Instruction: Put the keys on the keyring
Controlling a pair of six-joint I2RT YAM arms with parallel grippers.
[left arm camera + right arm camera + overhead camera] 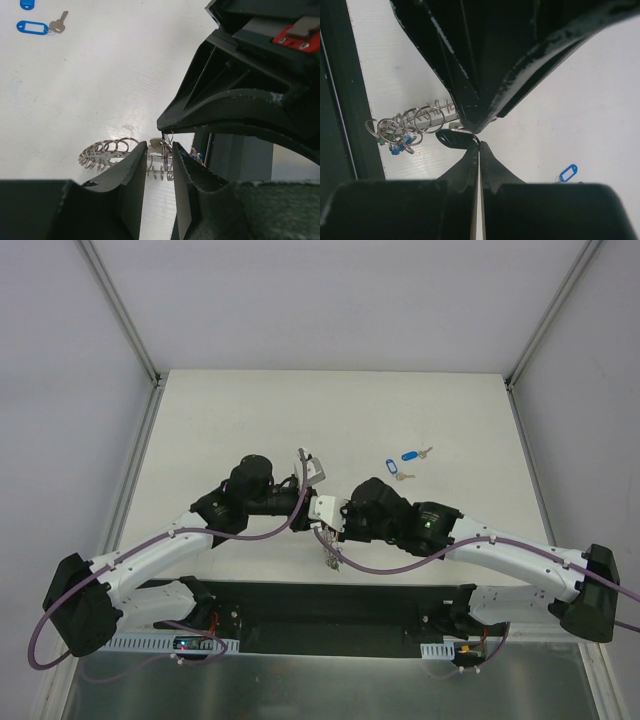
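Note:
My left gripper (159, 146) is closed on the keyring (106, 150), a grey metal band edged with many wire rings, and holds it well above the table; the keyring hangs below the two grippers in the top view (330, 555). My right gripper (479, 143) is shut, tips meeting the left gripper's tips, pinching the key with the black head (452, 139) right beside the keyring (422, 119). The grippers meet at the table's near middle (328, 515). Two keys with blue tags (410, 453) (392, 468) lie on the table to the far right, apart from both grippers.
The white table (250, 430) has metal frame posts at its back corners. A dark rail (320, 605) runs along the near edge, just in front of the hanging keyring. Small blue and green bits hang among the rings (397, 145).

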